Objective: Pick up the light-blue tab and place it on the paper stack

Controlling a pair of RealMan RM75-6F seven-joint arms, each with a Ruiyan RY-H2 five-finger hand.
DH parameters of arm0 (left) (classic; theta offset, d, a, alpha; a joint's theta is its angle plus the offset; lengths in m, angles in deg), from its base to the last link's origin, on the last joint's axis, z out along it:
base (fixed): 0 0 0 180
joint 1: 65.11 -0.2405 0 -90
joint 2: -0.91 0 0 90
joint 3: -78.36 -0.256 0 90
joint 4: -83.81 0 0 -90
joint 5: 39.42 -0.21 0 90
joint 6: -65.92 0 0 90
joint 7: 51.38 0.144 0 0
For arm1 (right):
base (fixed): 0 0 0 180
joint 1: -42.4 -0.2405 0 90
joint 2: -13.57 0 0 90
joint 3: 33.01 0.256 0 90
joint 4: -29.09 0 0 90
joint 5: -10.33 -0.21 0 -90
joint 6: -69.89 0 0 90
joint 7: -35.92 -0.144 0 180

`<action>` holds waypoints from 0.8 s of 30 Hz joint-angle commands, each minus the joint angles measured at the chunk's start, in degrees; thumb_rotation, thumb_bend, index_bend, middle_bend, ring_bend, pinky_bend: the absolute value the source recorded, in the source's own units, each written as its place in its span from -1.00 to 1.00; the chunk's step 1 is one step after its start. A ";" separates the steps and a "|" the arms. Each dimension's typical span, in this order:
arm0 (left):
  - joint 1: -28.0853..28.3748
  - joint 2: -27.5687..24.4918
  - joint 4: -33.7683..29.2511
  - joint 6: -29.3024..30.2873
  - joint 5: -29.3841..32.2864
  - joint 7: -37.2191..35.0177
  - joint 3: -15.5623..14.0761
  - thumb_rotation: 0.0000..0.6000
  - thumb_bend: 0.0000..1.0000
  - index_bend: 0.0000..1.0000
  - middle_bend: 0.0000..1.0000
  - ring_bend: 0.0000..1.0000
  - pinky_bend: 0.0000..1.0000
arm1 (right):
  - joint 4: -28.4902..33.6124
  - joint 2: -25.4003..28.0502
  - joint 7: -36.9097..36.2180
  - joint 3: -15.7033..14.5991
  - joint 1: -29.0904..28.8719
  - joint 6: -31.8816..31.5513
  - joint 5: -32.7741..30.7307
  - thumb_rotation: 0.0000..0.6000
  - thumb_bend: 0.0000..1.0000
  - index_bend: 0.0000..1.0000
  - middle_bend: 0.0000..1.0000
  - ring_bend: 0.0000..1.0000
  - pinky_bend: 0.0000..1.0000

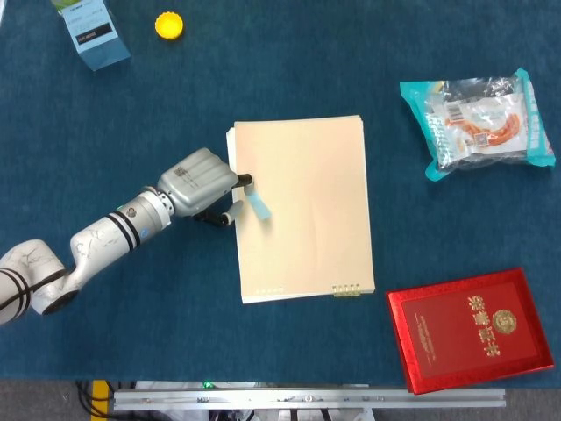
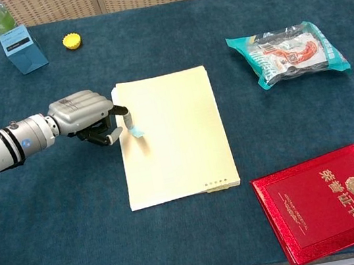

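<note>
Tab [image 1: 256, 205] [image 2: 134, 126] over stack [image 1: 307, 219] [image 2: 178, 139] near its left edge, close to left hand [image 1: 203, 180] [image 2: 85, 114] fingertips; contact with paper unclear. Open blue cloth [image 1: 175, 333] left and below. Right hand unseen.

Red booklet [image 1: 472, 328] front right; snack packet [image 1: 478, 120] far right; blue carton [image 1: 91, 32], yellow cap [image 1: 169, 24] far left.
</note>
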 commanded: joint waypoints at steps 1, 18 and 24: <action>-0.08 0.12 0.17 -0.10 0.01 0.07 -0.10 0.11 0.12 -0.32 0.84 0.84 0.56 | 0.01 0.03 -0.03 0.03 0.06 -0.09 -0.03 1.00 -0.75 -0.67 -0.24 -0.26 -0.07; -0.19 0.12 -1.46 0.88 -1.14 0.65 -0.41 0.12 0.12 -0.32 0.84 0.84 0.56 | -0.11 0.19 -0.30 0.05 0.34 -0.41 -0.01 1.00 -0.75 -0.67 -0.24 -0.25 -0.07; -0.09 0.89 -1.13 0.22 -0.99 0.96 -0.44 0.12 0.12 -0.32 0.84 0.84 0.56 | -0.02 0.38 -0.31 0.09 0.48 -0.55 -0.10 1.00 -0.75 -0.67 -0.24 -0.24 -0.07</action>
